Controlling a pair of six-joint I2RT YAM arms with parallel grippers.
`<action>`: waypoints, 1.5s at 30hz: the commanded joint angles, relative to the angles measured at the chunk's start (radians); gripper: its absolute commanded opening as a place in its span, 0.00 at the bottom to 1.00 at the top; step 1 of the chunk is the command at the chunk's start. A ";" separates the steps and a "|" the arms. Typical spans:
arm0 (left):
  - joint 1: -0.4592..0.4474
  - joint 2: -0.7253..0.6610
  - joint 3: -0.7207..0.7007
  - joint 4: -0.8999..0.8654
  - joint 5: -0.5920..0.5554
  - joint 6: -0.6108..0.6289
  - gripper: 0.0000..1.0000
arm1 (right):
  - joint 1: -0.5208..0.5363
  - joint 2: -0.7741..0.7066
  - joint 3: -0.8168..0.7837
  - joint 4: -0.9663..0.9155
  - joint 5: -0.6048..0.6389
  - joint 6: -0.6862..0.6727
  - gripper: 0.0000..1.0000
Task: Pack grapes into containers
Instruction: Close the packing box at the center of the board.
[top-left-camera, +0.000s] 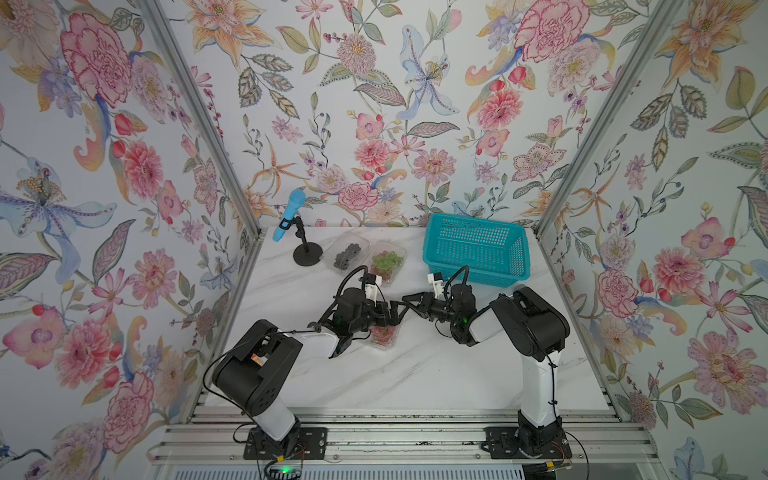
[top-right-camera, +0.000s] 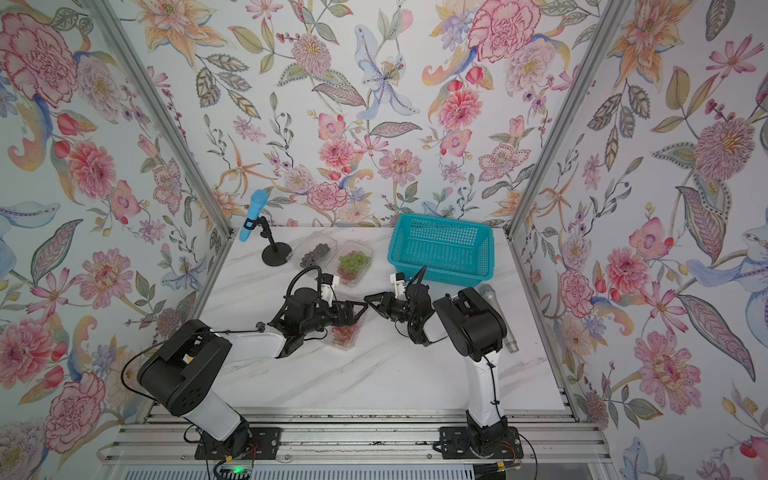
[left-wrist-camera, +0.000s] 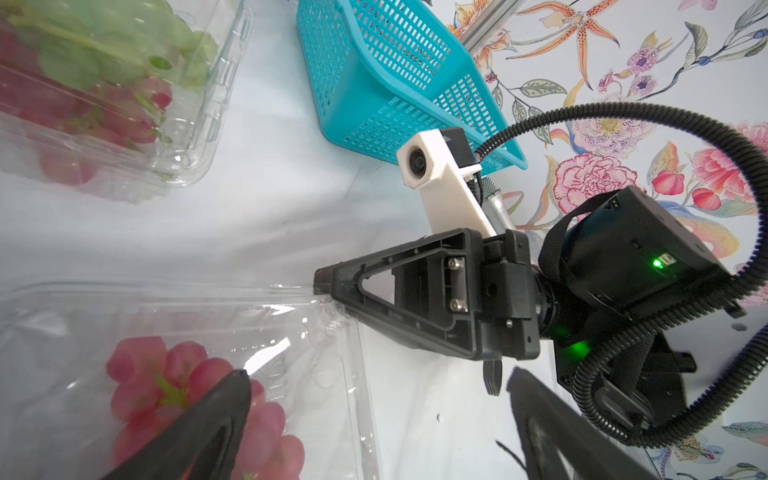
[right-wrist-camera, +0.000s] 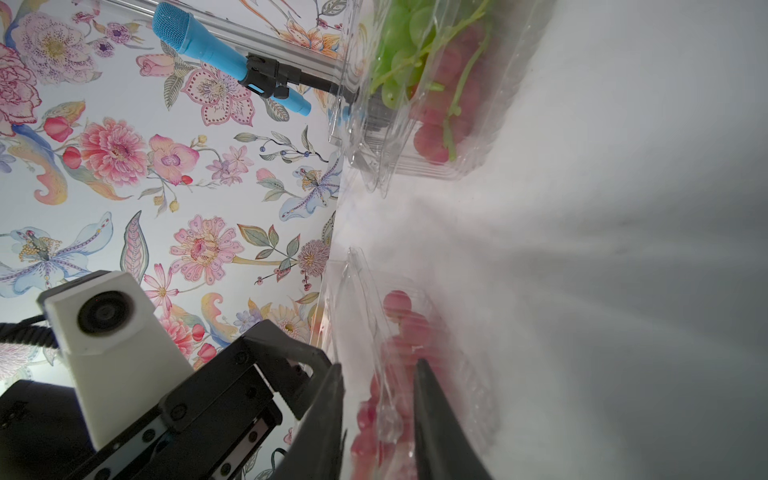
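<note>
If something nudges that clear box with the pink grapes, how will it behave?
The clear box looks thin, so it would probably flex when squeezed. Holding only a few red grapes, it seems light and may slide on the smooth table.

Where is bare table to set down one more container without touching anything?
Free: the near marble table in front of the red-grape container. Also the strip between the microphone stand and the left arm. Crowded: the far edge, from the dark-grape container to the teal basket, and the centre.
</note>
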 joint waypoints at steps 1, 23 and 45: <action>-0.006 0.035 -0.035 -0.112 -0.002 -0.013 1.00 | -0.013 0.000 -0.035 0.025 -0.006 0.014 0.27; -0.006 0.019 -0.030 -0.135 -0.010 -0.001 1.00 | 0.015 -0.006 -0.001 -0.023 -0.021 -0.001 0.28; -0.001 0.015 -0.038 -0.135 -0.007 0.009 1.00 | 0.028 0.036 -0.006 -0.016 0.000 0.007 0.08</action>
